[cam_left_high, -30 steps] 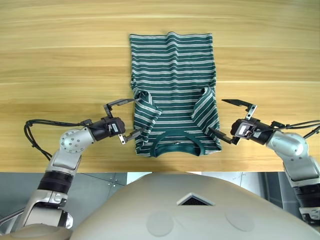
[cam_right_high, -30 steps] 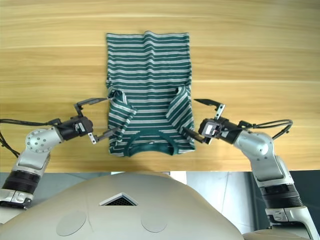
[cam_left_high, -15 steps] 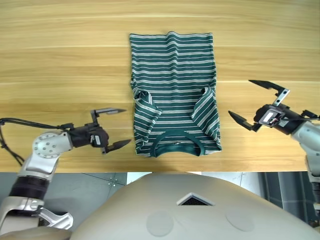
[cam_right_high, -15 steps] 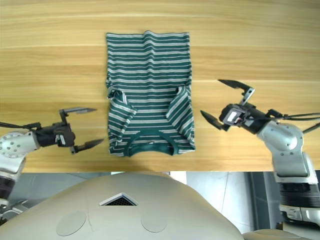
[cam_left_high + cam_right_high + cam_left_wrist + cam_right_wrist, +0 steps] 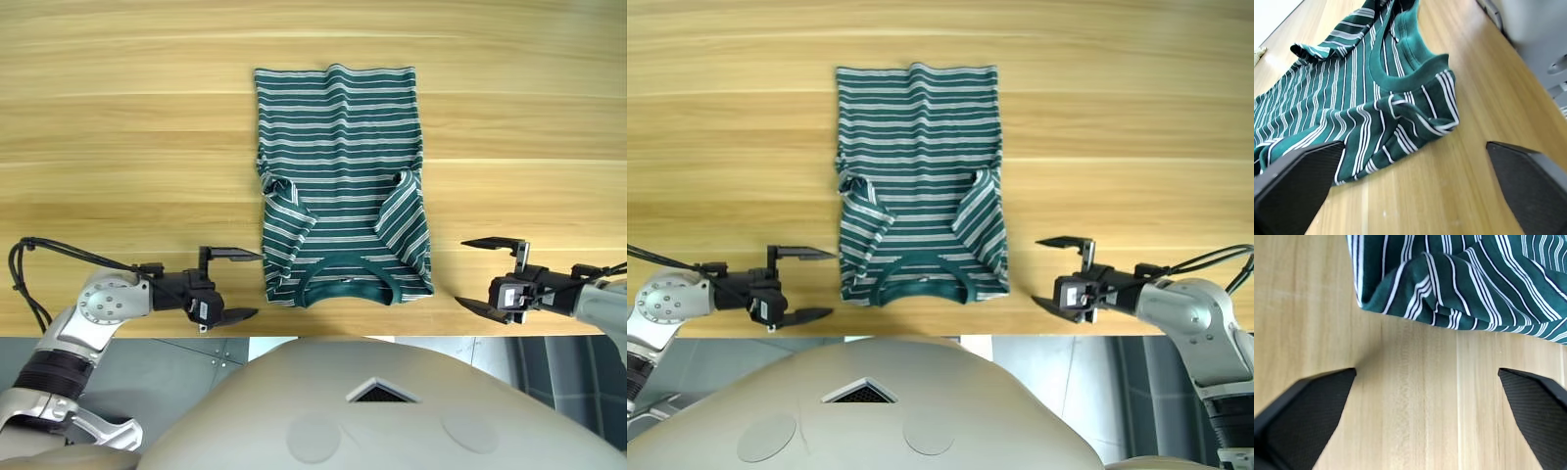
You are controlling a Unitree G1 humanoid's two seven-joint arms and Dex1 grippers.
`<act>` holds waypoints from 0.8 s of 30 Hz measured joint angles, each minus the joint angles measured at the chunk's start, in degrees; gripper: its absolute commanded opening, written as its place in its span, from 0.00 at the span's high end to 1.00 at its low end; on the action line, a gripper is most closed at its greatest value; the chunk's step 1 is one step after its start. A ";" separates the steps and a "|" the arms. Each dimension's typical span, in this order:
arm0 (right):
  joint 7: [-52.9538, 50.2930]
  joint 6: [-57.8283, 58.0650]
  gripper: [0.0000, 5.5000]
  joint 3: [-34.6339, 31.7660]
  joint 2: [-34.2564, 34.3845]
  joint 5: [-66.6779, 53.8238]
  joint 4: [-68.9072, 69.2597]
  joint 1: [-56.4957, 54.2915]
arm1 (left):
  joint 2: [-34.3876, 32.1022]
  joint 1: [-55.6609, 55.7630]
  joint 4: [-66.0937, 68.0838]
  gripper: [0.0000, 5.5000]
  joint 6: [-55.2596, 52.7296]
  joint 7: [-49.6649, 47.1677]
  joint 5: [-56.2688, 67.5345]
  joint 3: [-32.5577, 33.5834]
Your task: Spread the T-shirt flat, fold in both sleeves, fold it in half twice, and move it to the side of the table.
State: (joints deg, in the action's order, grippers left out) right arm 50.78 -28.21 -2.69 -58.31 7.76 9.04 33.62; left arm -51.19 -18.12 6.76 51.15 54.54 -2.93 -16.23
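Shirt (image 5: pixel 341 186) lies flat between my grippers, sleeves folded in, long axis running away from me, collar end nearest. My left gripper (image 5: pixel 257 284) is wide open, empty, just beside the collar corner; right gripper (image 5: pixel 460 272) likewise, slightly farther off.

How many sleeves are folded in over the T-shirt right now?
2. The left-side sleeve lies folded onto the T-shirt just beyond the collar; the right-side sleeve lies folded onto it opposite. Neither sticks out sideways.
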 measured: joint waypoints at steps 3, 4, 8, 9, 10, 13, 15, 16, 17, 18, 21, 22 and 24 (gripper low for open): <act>0.50 -0.50 0.02 0.52 -0.31 -0.13 0.32 0.15 | 0.70 0.34 -0.06 0.02 0.04 -0.43 -0.07 -1.58; 0.52 -0.49 0.02 0.81 -0.31 -0.17 0.48 0.10 | 0.93 0.62 -0.01 0.02 0.05 -0.66 -0.09 -2.22; 0.62 -0.45 0.02 2.85 -0.19 -0.20 1.44 -0.88 | 1.61 1.42 0.09 0.02 0.01 -1.52 -0.35 -3.58; 0.63 -0.40 0.05 3.37 0.04 -0.16 1.54 -1.42 | 1.71 1.46 0.08 0.02 0.02 -1.75 -0.53 -3.67; 0.61 -0.34 0.07 3.93 0.51 -0.13 1.55 -2.28 | 1.79 1.64 0.09 0.02 0.02 -2.04 -1.13 -3.83; 0.45 -0.25 0.11 5.86 1.40 0.08 1.56 -3.69 | 1.91 2.04 0.14 0.11 0.02 -2.69 -1.55 -4.63; 0.17 0.06 0.17 7.07 2.12 0.22 1.61 -4.84 | 1.91 1.99 0.18 0.18 0.03 -2.89 -1.92 -5.00; -0.09 0.15 0.21 7.69 2.51 0.34 1.60 -5.27 | 1.91 1.99 0.18 0.20 0.03 -3.06 -1.95 -5.23; -0.31 0.34 0.25 8.16 3.16 0.56 1.55 -5.70 | 1.91 1.99 0.19 0.24 0.03 -3.16 -2.04 -5.40; -0.52 0.46 0.28 8.65 3.33 0.70 1.54 -6.03 | 1.91 1.97 0.17 0.27 0.02 -3.27 -2.26 -5.46; -0.59 0.71 0.38 9.75 3.43 1.04 1.59 -6.69 | 1.89 1.98 0.23 0.37 -0.07 -3.92 -3.22 -5.67; -0.63 0.75 0.42 9.92 3.43 1.05 1.60 -6.68 | 1.86 2.01 0.25 0.41 -0.08 -3.99 -3.66 -5.71; -0.66 0.89 0.49 10.11 3.42 1.19 1.53 -6.67 | 1.85 2.01 0.55 0.47 -0.09 -4.28 -3.97 -5.78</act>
State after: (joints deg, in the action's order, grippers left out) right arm 50.12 -27.32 7.42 -54.88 8.94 10.57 26.95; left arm -49.34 -16.11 7.31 51.06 50.27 -6.90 -22.01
